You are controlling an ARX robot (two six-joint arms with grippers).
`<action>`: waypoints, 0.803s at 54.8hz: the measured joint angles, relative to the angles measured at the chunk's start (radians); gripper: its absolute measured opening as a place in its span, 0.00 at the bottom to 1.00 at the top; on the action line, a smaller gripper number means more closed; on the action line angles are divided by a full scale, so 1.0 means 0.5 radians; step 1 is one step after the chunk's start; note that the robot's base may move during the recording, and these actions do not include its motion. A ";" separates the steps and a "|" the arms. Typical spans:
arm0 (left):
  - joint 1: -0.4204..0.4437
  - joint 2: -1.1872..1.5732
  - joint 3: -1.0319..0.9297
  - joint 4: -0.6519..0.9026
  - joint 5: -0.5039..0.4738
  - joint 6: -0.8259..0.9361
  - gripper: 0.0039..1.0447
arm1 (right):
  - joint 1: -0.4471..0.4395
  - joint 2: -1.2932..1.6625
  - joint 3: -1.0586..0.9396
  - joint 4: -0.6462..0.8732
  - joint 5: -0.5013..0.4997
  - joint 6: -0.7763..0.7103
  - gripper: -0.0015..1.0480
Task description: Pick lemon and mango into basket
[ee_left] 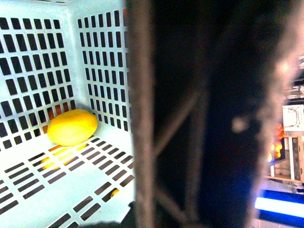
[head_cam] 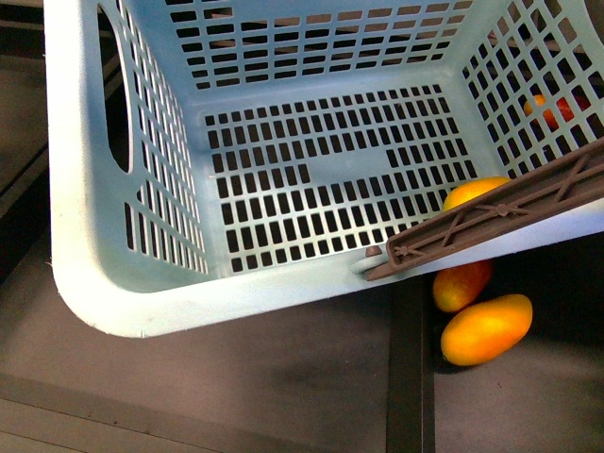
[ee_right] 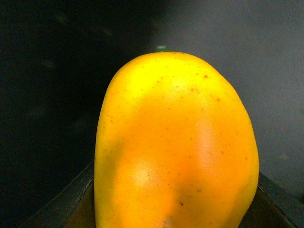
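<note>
The light turquoise basket [head_cam: 142,302] fills the front view, close and tilted, its brown lattice handle [head_cam: 500,215] lying across the near right rim. A yellow lemon [head_cam: 477,192] lies in the right corner of its floor. In the left wrist view the lemon [ee_left: 72,127] rests against the slotted wall [ee_left: 38,57]. My left gripper [ee_left: 175,209] is shut on the basket, with the blurred handle [ee_left: 142,118] right before the camera. My right gripper [ee_right: 175,209] is shut on the orange-yellow mango [ee_right: 175,142], which fills the right wrist view between dark fingers [ee_right: 71,204]. Neither gripper shows in the front view.
Under the basket's right rim, a red-blushed mango [head_cam: 462,283] and an orange-yellow mango [head_cam: 486,328] lie on the dark surface. Another orange-red fruit [head_cam: 547,110] shows through the right wall's slots. A dark seam [head_cam: 411,377] runs along the surface.
</note>
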 joint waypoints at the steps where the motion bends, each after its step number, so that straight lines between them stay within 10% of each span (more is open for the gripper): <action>1: 0.000 0.000 0.000 0.000 0.001 0.000 0.04 | 0.000 -0.024 -0.008 0.005 -0.012 -0.012 0.62; 23: 0.000 0.000 0.000 0.000 -0.002 0.000 0.04 | 0.330 -1.098 -0.250 0.508 -0.873 -0.195 0.61; 44: 0.000 0.000 0.000 0.000 -0.004 0.000 0.04 | 0.472 -1.571 -0.472 0.967 -1.125 -0.034 0.61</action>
